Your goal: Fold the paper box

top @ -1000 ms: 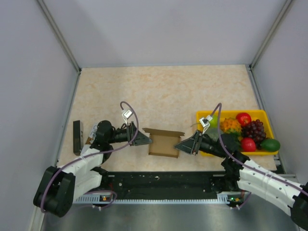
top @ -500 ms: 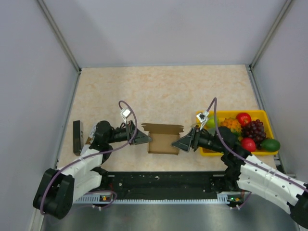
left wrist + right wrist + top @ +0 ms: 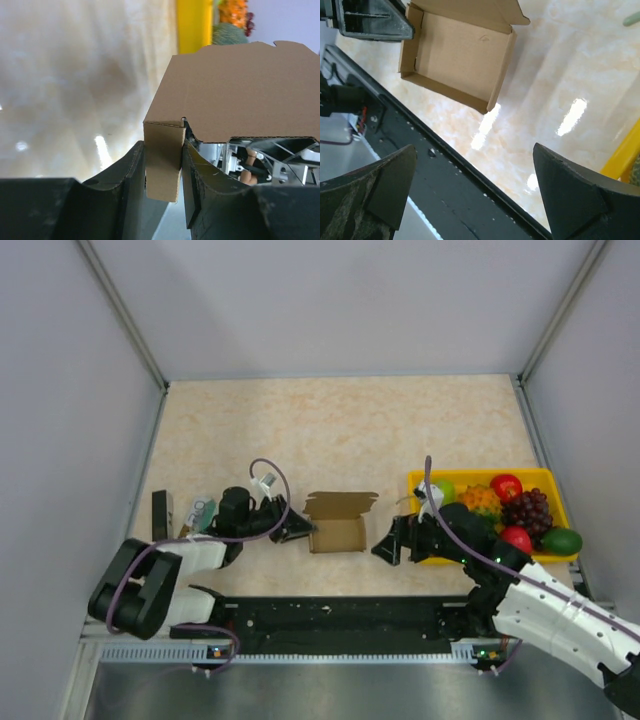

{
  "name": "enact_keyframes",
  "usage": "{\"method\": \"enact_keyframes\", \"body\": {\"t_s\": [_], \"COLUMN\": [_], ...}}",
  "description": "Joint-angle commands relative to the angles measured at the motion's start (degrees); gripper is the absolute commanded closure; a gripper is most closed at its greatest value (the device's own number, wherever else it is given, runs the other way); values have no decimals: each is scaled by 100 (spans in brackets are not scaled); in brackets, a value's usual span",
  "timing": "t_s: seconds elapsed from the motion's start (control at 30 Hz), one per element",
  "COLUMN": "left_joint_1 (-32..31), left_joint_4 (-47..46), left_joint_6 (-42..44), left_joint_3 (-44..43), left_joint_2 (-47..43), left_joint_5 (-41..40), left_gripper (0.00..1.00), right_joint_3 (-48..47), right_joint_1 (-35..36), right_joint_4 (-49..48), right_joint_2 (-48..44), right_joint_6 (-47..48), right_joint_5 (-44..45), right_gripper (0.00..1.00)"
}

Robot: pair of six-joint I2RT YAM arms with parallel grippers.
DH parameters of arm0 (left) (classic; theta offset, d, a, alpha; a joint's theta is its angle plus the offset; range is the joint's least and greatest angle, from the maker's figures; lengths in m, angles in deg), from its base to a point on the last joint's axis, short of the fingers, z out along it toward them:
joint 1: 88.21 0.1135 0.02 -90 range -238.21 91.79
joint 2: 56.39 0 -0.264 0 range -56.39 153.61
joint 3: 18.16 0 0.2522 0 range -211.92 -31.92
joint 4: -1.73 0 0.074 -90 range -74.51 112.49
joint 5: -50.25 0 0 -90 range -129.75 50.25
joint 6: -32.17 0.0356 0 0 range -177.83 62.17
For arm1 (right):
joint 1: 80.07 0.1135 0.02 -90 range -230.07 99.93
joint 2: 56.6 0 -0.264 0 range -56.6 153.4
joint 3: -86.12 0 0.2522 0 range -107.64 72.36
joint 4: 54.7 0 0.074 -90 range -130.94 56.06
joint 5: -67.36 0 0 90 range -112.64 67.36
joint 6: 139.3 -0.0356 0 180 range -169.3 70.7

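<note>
The paper box [image 3: 338, 532] is a small brown cardboard carton, open on top, with its lid flap standing up at the far side. It is held just above the table between the arms. My left gripper [image 3: 306, 531] is shut on the box's left side wall. In the left wrist view that wall [image 3: 162, 155] sits pinched between the two fingers, with my left gripper [image 3: 162, 172] around it. My right gripper [image 3: 385, 542] stands wide open just right of the box, touching nothing. The right wrist view shows the paper box [image 3: 460, 55] well ahead of my right gripper [image 3: 480, 185].
A yellow tray [image 3: 545, 478] with fruit sits at the right, close behind the right arm. A dark block [image 3: 160, 525] and a small teal-and-white packet [image 3: 200, 510] lie at the left. The black rail [image 3: 340, 615] runs along the near table edge.
My right gripper has let go of the box's right side, opened wide and drawn back to the right. The left gripper has closed on the left wall.
</note>
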Motion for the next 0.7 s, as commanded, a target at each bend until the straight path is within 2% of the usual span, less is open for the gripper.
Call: {"method": "enact_keyframes", "body": {"t_s": [0.0, 0.07, 0.17, 0.2, 0.23, 0.3, 0.33, 0.37, 0.4, 0.43, 0.47, 0.5, 0.6, 0.63, 0.67], "left_joint_1": [-25, -25, -25, -25, -16, -16, -16, -8, -8, -8, -8, -8, -8, 1, 36], "left_joint_4": [-1937, -2415, -2723, -2750, -2611, -2225, -2040, -1429, -1023, -557, 587, 1155, 3265, 3575, 3900], "left_joint_6": [317, 396, 423, 423, 467, 615, 669, 739, 887, 1002, 1134, 1405, 1653, 1654, 1688], "left_joint_3": [236, 254, 394, 560, 623, 772, 807, 834, 851, 826, 782, 651, 291, 202, -121], "left_joint_2": [1073, 1427, 1815, 1790, 1729, 1404, 1255, 870, 614, 333, -313, -677, -2101, -2391, -2742], "left_joint_5": [-267, -328, -382, -451, -478, -566, -566, -592, -653, -845, -934, -1074, -2022, -2521, -2778], "left_gripper": [78, 76, 57, 44, 36, 22, 17, 14, 14, 15, 17, 19, 35, 43, 47], "right_joint_3": [-324, -359, -665, -719, -754, -851, -895, -948, -966, -957, -913, -904, -930, -965, -1070], "right_joint_1": [-5, 398, 1330, 1462, 1646, 1840, 1946, 2182, 2280, 2385, 2508, 2553, 2869, 2974, 3054], "right_joint_4": [125, -78, -229, -342, -439, -658, -816, -878, -957, -1228, -1352, -1484, -1705, -1723, -1697], "right_joint_2": [182, 480, 1058, 1218, 1368, 1825, 1965, 2054, 2203, 2248, 2300, 2440, 2721, 2792, 2863], "right_joint_6": [419, 481, 648, 665, 648, 622, 622, 613, 613, 639, 657, 718, 1174, 1376, 1769], "right_joint_5": [-109, -51, 809, 916, 1056, 1179, 1311, 1443, 1688, 1803, 1865, 1849, 1884, 1857, 1875], "right_gripper": [1, 1, 1, 7, 12, 20, 23, 29, 40, 43, 46, 53, 66, 69, 72]}}
